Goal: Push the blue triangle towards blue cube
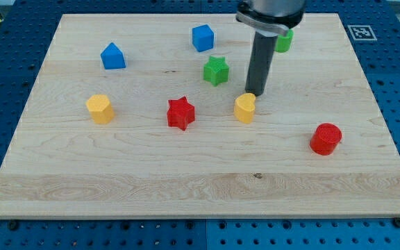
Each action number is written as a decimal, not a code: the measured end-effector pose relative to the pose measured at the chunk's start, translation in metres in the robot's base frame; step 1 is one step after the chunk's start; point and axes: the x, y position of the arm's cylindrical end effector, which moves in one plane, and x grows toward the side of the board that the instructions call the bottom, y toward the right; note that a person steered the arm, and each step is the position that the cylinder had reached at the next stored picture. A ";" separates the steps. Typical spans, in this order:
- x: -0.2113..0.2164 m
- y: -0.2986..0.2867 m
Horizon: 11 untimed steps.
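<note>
The blue triangle (112, 56) sits on the wooden board at the view's upper left. The blue cube (203, 37) sits near the view's top centre, to the right of the triangle. My tip (251, 94) is at the end of the dark rod, right behind a yellow heart-like block (244, 108) and touching or nearly touching it. The tip is far to the right of and below the blue triangle, and below and right of the blue cube.
A green star (216, 71) lies just left of the rod. A green block (283, 40) is partly hidden behind the rod. A red star (180, 113), a yellow hexagon (99, 109) and a red cylinder (326, 139) lie lower on the board (200, 187).
</note>
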 end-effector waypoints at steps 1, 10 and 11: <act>0.000 -0.061; -0.109 -0.269; -0.098 -0.277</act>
